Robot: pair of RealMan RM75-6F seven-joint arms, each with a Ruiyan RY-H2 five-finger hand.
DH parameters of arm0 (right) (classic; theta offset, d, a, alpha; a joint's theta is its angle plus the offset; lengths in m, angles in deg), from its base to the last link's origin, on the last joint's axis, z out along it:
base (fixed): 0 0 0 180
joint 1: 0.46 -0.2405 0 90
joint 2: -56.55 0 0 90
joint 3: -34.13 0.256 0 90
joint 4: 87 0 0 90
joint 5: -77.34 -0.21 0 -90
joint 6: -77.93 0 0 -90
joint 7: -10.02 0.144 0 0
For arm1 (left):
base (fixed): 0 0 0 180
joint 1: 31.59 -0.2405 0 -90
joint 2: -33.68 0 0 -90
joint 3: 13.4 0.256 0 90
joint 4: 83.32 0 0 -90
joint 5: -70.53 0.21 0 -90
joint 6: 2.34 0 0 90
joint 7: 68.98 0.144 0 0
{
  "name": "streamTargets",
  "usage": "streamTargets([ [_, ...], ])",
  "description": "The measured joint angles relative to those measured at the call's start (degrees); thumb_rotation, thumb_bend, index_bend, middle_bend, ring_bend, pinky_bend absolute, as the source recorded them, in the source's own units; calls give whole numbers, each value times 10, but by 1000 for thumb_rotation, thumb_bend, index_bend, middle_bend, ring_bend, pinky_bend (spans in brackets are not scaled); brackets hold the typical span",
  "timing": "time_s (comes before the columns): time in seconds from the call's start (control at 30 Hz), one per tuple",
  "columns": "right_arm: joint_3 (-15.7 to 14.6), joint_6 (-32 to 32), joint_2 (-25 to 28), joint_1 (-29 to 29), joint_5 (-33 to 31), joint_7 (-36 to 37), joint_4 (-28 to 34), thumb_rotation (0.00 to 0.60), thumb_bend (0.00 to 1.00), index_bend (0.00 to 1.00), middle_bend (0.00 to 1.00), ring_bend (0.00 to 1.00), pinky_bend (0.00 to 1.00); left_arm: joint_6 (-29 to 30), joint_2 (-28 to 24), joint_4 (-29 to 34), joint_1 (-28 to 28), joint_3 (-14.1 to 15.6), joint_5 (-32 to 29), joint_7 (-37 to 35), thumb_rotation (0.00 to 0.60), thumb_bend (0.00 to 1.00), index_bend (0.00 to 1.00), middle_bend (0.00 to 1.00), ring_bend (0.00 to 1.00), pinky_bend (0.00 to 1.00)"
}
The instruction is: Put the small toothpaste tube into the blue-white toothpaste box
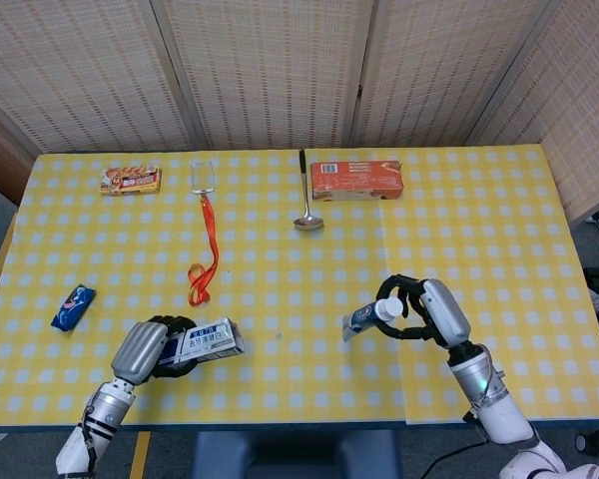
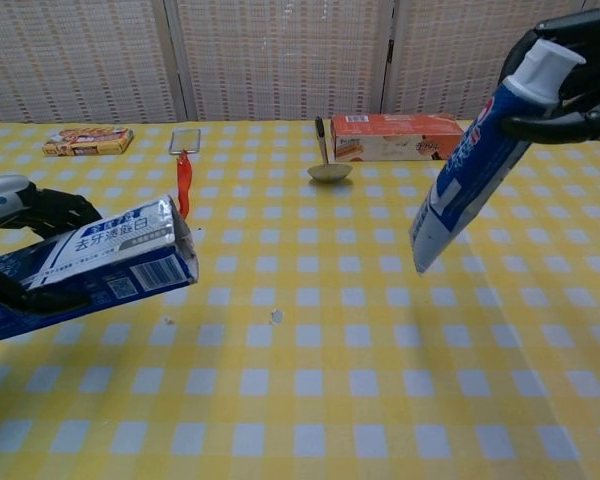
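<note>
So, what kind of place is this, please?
Probably an indoor test room, not a home: a table with a yellow checked cloth, woven folding screens behind it, and unrelated items laid out, such as a ladle and a lanyard.

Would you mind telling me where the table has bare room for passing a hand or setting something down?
Bare cloth spans the middle, between the toothpaste box in the left hand and the tube hanging from the right hand. The right side below the orange box is free too. The far edge is crowded: snack pack, lanyard, ladle.
</note>
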Motion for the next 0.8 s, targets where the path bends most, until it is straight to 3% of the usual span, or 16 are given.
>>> streamTargets([
  [0.43, 24, 7, -24, -25, 26, 267, 19, 600, 574, 771, 604, 756, 952, -8, -5, 14, 3, -5, -6, -21, 600, 272, 480, 572, 416, 387],
  [0.8, 26, 29, -38, -63, 62, 375, -6, 600, 574, 771, 607, 759, 952, -34, -35, 69, 9, -1, -1, -96, 600, 272, 481, 572, 418, 388],
])
